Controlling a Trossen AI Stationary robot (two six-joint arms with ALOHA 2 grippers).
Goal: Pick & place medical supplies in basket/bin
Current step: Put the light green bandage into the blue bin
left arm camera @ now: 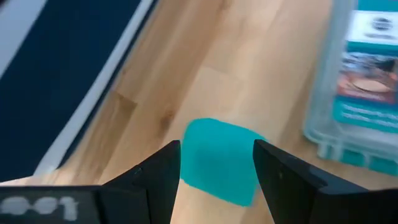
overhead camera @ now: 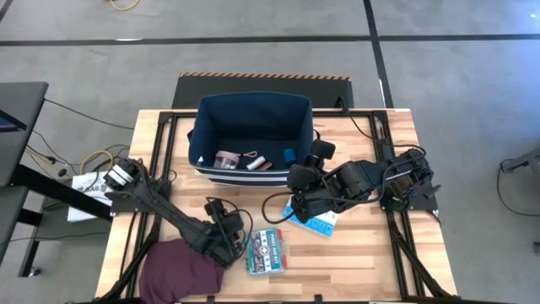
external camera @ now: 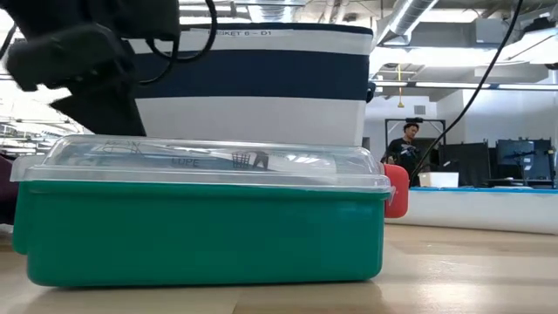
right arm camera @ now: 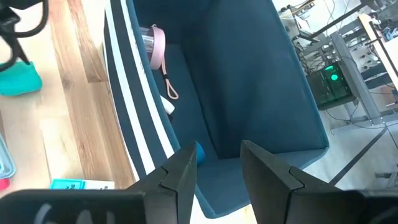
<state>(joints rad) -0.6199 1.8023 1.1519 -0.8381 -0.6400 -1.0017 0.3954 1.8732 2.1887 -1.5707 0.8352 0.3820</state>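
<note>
A teal block (left arm camera: 219, 160) sits between the open left claw (left arm camera: 216, 168) fingers.

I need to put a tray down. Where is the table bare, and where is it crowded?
Bare wood lies along the table's right front, beyond the light-blue organizer. Crowded: the middle front, with the left gripper, green-white box and purple cloth.

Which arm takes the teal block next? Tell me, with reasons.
Left. Its open left claw straddles the teal block on the table, while the right claw hangs open over the bin, away from it.
</note>
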